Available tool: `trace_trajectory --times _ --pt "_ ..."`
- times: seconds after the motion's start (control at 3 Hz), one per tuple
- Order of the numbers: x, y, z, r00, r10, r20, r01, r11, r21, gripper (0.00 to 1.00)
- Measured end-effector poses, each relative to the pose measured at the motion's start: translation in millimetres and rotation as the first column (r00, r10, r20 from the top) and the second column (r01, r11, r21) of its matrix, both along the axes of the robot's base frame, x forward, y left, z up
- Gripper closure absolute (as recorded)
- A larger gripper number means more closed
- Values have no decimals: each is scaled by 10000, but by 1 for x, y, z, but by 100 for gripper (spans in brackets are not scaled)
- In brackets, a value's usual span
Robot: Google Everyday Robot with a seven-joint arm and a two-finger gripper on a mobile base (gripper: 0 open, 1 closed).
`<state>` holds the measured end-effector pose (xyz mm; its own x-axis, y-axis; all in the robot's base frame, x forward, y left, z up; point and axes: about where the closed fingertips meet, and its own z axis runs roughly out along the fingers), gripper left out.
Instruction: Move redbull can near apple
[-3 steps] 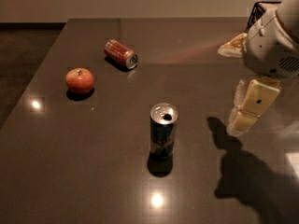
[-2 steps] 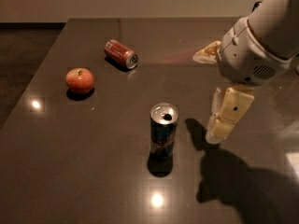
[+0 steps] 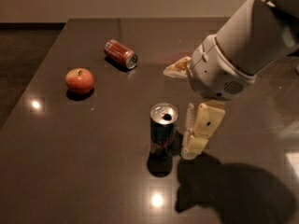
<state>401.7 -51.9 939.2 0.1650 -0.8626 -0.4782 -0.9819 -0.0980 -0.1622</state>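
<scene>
The redbull can [image 3: 163, 130] stands upright on the dark table [image 3: 84, 162], near the middle, its silver top with the drinking hole showing. The apple [image 3: 79, 80] sits to the far left, well apart from the can. My gripper [image 3: 178, 111] comes in from the right and is open. One cream finger [image 3: 201, 129] hangs down just right of the can, close to it or touching it. The other finger [image 3: 177, 67] points left, behind and above the can. Nothing is held.
A red-orange soda can [image 3: 120, 53] lies on its side at the back, right of the apple. The table's left edge runs close to the apple. My arm's large white body [image 3: 243, 45] fills the upper right.
My gripper has moved left and down, from well right of the redbull can to right beside it. The can, apple and soda can have not moved.
</scene>
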Motion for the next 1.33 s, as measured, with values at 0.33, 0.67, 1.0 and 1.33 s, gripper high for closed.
trace_trajectory --times 0.33,0.67,1.0,1.33 --pt "-4 12 -6 9995 289 -125 -286 9994 172 0" --pt "-9 21 -9 9982 559 -236 -551 9980 323 0" --pt "-12 28 -11 9964 792 -291 -782 9963 346 16" --pt "-12 32 -12 9954 897 -326 -886 9955 344 39"
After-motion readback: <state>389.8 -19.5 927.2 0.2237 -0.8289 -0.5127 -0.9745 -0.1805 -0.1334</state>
